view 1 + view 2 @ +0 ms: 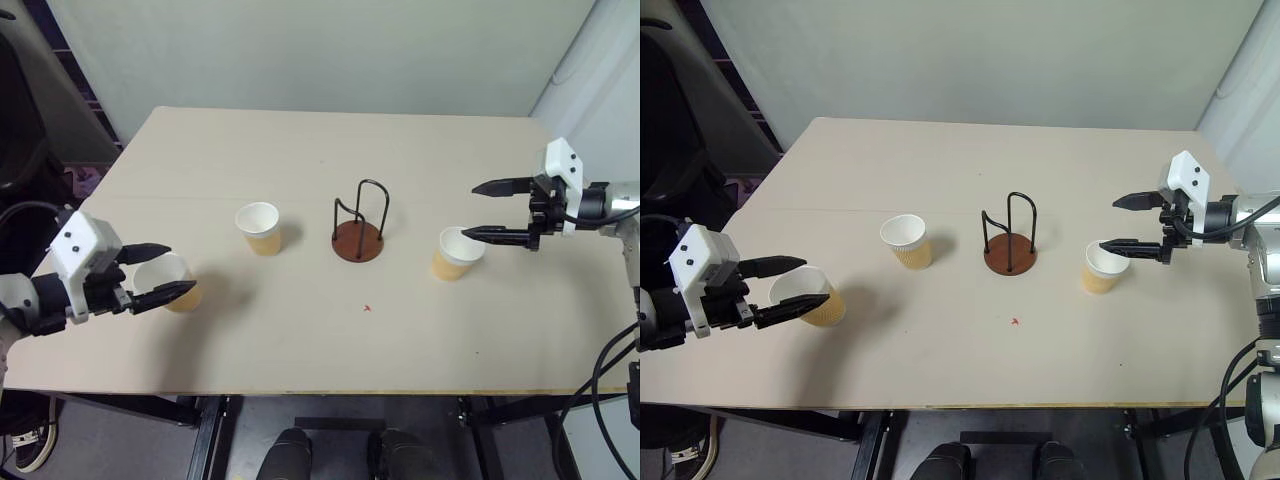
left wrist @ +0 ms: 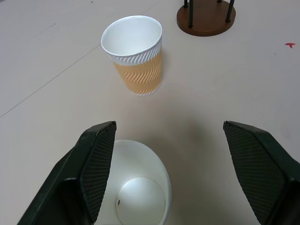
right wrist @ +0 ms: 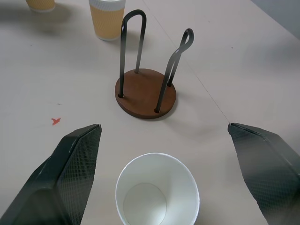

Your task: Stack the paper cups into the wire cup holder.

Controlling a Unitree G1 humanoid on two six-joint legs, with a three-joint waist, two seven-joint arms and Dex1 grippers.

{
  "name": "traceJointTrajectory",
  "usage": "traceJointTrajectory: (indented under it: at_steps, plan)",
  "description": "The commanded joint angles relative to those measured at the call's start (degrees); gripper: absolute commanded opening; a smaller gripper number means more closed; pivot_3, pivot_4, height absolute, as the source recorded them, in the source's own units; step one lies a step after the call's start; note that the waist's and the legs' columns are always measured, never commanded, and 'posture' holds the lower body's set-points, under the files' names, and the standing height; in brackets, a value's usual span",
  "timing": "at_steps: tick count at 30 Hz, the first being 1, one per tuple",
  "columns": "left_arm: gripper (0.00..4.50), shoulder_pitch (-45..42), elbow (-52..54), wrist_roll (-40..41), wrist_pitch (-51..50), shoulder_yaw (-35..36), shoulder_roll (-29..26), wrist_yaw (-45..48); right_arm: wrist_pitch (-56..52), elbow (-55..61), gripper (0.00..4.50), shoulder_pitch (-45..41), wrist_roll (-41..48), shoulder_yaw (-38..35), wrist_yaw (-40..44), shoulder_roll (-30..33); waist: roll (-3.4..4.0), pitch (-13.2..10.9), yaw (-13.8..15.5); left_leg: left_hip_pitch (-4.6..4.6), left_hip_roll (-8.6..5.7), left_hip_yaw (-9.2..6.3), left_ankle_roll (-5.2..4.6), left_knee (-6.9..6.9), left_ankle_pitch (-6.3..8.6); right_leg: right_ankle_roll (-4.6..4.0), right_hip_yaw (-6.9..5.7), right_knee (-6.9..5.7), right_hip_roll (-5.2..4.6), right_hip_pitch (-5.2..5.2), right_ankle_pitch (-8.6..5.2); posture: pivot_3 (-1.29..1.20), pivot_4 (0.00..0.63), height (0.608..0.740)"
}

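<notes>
I log three tan paper cups, white inside, empty: left cup [image 1: 172, 283], middle cup [image 1: 260, 228], right cup [image 1: 456, 253]. Wire cup holder [image 1: 358, 224] empty, frame centre on the surface [image 1: 300, 340]. Left gripper [image 1: 158, 274] and right gripper [image 1: 485, 210] spread wide, each held above the table near a cup.

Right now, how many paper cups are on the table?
3, all upright on the table: one under the left end effector at, one left of the wire cup holder at, one beneath the right end effector at.
</notes>
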State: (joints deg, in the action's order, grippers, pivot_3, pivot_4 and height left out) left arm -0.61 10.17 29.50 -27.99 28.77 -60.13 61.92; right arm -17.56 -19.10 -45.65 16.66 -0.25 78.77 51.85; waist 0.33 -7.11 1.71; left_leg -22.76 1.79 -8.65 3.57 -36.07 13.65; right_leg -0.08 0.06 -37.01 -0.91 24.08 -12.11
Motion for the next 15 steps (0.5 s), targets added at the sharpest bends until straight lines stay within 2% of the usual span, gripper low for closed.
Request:
traceJointTrajectory:
  at_steps: [1, 11, 15]
  plan:
    - [3.91, 0.11, 1.51, 0.20, -0.20, 1.93, -0.52, -0.36, 0.39, 1.35, 4.50, -1.18, 0.73, -1.77, -0.28, 0.71, 0.00, 0.00, 0.00, 0.00, 0.00, 0.00, 0.00, 0.00, 0.00, 0.00, 0.00, 0.00, 0.00, 0.00, 0.00, 0.00, 0.150, 0.740]
    - [3.91, -2.64, 3.10, 2.36, -1.28, 2.98, -0.44, -1.43, -1.87, 4.41, 4.50, -3.90, 2.81, -2.61, -1.75, -0.86, 0.01, 0.00, 0.00, 0.01, 0.00, 0.01, 0.00, 0.00, 0.00, 0.00, 0.00, -0.01, 0.01, 0.00, 0.00, 0.00, 0.150, 0.740]
    - [3.91, -7.61, 4.08, 1.32, -0.31, -1.60, -0.03, -3.80, -4.51, 7.86, 4.50, -6.67, 1.42, 0.05, -8.42, -6.73, 0.01, 0.00, -0.04, 0.07, 0.04, 0.02, 0.01, 0.00, -0.01, -0.04, 0.00, -0.03, 0.04, 0.00, 0.02, 0.00, 0.150, 0.740]
